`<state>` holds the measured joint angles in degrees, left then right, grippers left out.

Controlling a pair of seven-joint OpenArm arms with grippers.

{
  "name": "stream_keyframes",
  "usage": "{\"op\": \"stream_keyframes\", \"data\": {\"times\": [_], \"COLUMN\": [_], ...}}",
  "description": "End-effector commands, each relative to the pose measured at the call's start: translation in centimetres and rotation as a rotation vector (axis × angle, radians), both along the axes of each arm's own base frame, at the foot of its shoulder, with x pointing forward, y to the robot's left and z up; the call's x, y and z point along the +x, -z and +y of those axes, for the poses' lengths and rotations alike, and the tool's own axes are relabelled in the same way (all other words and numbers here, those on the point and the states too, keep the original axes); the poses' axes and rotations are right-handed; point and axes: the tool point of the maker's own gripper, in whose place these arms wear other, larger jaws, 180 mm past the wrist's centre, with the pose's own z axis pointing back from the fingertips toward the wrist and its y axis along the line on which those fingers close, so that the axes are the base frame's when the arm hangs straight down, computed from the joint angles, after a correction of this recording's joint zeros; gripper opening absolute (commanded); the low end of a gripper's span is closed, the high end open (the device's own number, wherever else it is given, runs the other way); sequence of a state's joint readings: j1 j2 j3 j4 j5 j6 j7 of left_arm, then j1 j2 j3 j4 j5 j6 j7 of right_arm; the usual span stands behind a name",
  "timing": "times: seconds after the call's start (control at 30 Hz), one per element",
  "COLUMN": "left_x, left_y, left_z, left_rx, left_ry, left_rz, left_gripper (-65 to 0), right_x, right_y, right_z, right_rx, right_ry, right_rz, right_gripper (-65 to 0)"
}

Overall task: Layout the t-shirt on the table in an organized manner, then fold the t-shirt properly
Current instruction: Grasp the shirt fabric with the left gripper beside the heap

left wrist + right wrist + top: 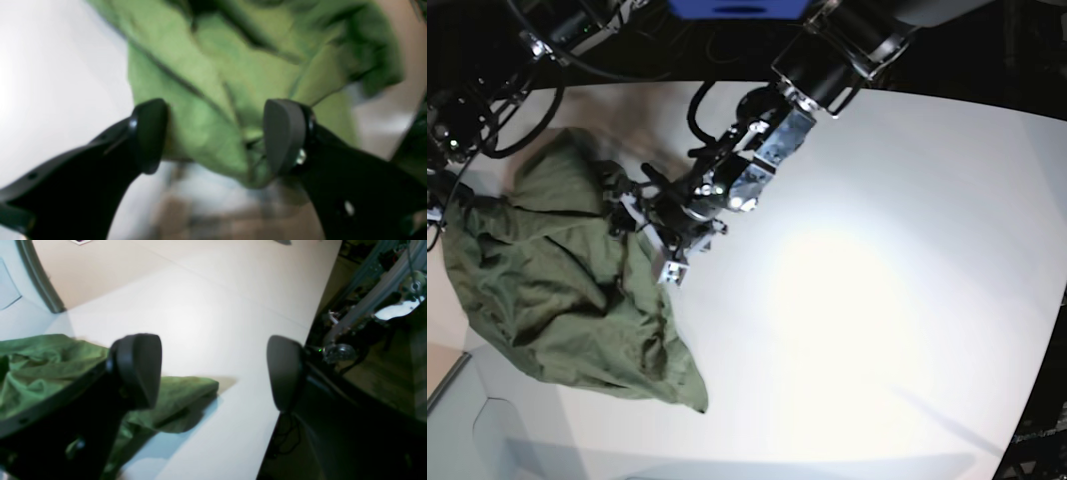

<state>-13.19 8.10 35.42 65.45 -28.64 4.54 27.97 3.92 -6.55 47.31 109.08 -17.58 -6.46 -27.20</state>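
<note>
From my seat I see the shirt [567, 290] lying crumpled on the white surface [877, 300], bunched at its left side in the base view, with one pointed corner trailing toward the near edge. My left pincer [217, 136] stands partly open, its two dark pads [283, 133] well apart, and a rumpled fold of the shirt [213, 100] sits between them; the pads look just beside the cloth, but the wrist view is blurred and I cannot tell whether either one touches it. In the base view that pincer [652, 225] sits at the shirt's right edge, low over the fabric. My right pincer [213, 370] is spread fully, holding nothing, with bare surface [206, 316] showing between its pads; a flap of the shirt [180, 396] lies below and beside its left pad.
</note>
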Motion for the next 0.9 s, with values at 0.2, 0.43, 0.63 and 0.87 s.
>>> {"op": "stream_keyframes", "data": {"times": [0.2, 0.43, 0.63, 0.87], "left_x": [1.2, 2.1, 6.3, 10.0], "left_y": [-1.8, -1.8, -3.3, -10.6], "left_z": [-1.2, -0.3, 6.1, 15.8], "left_rx": [-0.055, -0.055, -0.072, -0.147], "left_ry": [-0.016, -0.055, -0.218, -0.368], "left_rz": [-0.093, -0.090, -0.127, -0.237], "left_gripper": [-33.0, -63.8, -64.7, -64.7], "right_x": [0.2, 0.2, 0.3, 3.1], "right_y": [-1.8, -1.8, -1.6, 0.2], "right_z": [-0.3, -0.3, -0.2, 3.5], "right_rx": [-0.055, -0.055, -0.050, -0.011], "right_ry": [0.000, 0.000, -0.002, -0.147], "right_rz": [-0.034, -0.034, -0.031, 0.006], "right_gripper": [-14.9, -14.9, -14.9, -14.8]}}
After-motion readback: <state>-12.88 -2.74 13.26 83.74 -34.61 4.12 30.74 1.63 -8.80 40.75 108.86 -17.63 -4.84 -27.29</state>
